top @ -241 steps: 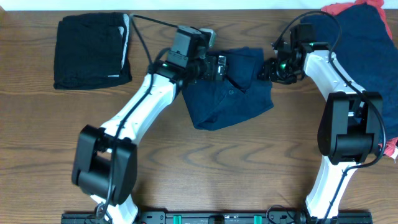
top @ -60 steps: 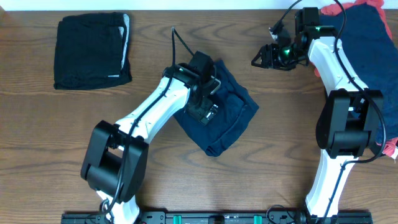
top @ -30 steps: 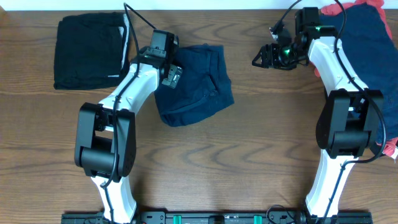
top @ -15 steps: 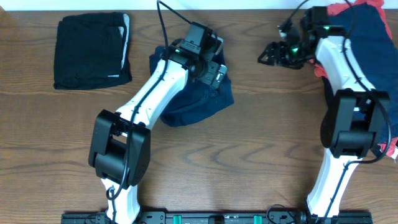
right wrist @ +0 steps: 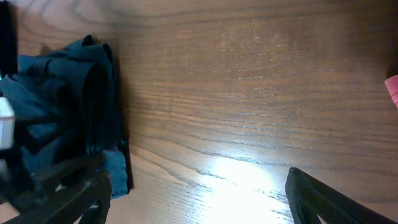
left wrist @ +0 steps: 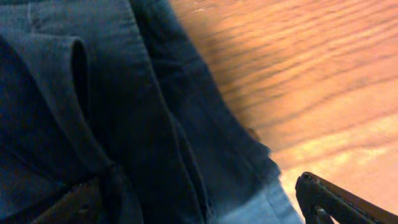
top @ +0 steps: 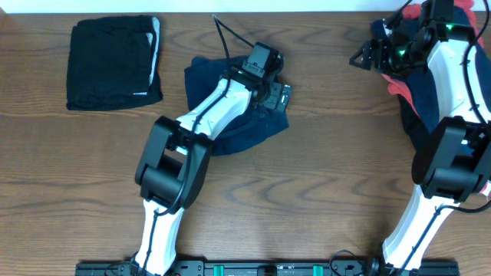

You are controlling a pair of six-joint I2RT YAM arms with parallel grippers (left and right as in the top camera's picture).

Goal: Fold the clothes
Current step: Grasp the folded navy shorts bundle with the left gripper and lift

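A crumpled dark navy garment (top: 257, 126) lies at the middle back of the table. My left gripper (top: 280, 96) hovers over its right edge, open. In the left wrist view the navy fabric (left wrist: 112, 112) fills the left side below my left gripper (left wrist: 193, 190), and nothing is pinched. A black garment with a pale stripe (top: 113, 61) lies folded at the back left. My right gripper (top: 362, 60) is open over bare wood beside the pile of clothes (top: 414, 115) at the back right. The right wrist view shows my right gripper (right wrist: 198, 177) empty, with the navy garment (right wrist: 68, 112) far to the left.
A coral-red piece (top: 397, 84) sticks out of the pile's left side, and a pink scrap (right wrist: 392, 87) shows at the right wrist view's edge. Bare wooden table (top: 307, 199) spreads across the front. The left arm (top: 207, 123) lies across the navy garment.
My left gripper is now over the navy garment's right edge; the garment has shifted left. The right gripper has moved right toward the pile and opened wider.
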